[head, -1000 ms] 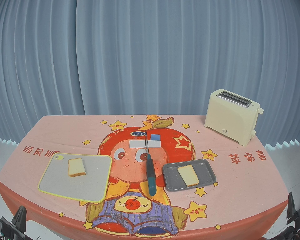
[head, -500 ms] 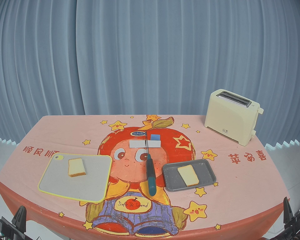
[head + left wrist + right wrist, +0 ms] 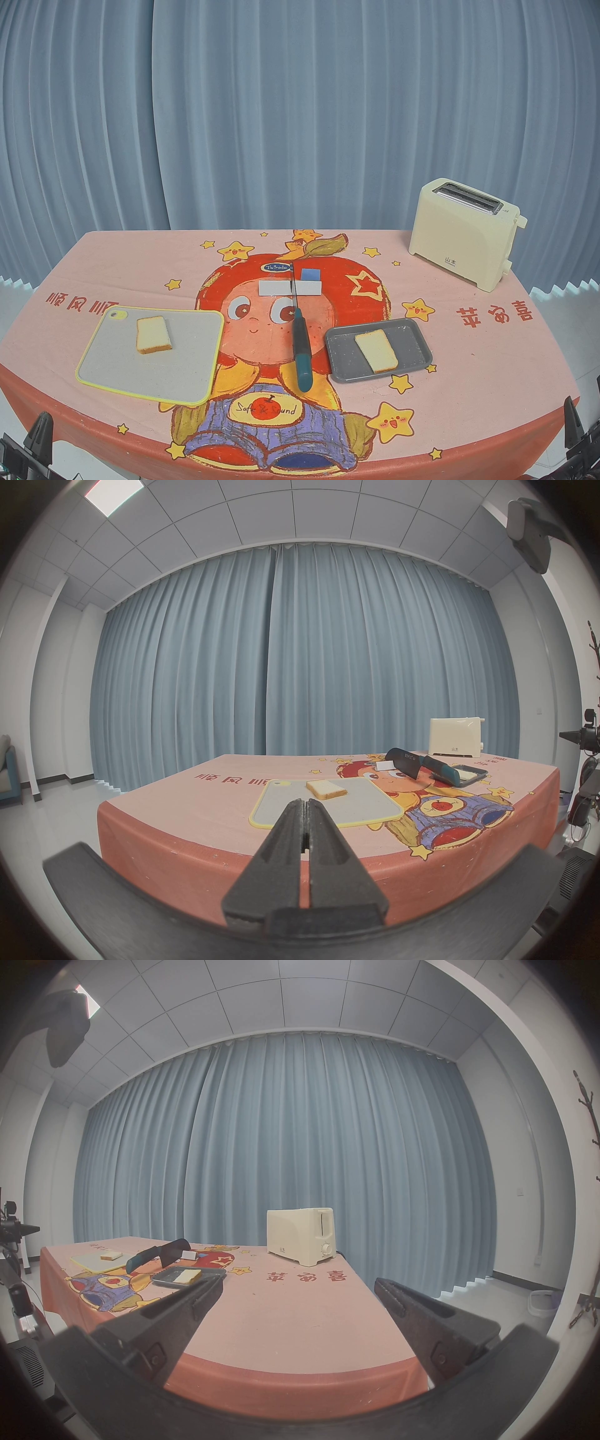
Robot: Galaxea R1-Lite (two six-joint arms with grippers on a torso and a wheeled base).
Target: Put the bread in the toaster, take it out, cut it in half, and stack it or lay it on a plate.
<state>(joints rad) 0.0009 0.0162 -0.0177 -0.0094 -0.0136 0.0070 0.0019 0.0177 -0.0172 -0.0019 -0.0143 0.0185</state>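
The right gripper (image 3: 299, 1286) has edged inward at lower right, fingers spread; the left gripper (image 3: 306, 830) has fingers pressed together. One bread piece (image 3: 153, 334) lies on the board (image 3: 181, 369), lower left, and a second piece (image 3: 376, 350) on the tray (image 3: 409, 340), centre right. The toaster (image 3: 462, 234) looks empty. Likely the bread still has to be toasted.

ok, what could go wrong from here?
1. The bread lies flat in the shallow tray; the open right pincer may shove it against the rim rather than grip it.
2. The toaster stands far right with narrow slots; the slice could catch on a slot edge.
3. The knife lies between tray and cutting board; a crossing arm could knock it.
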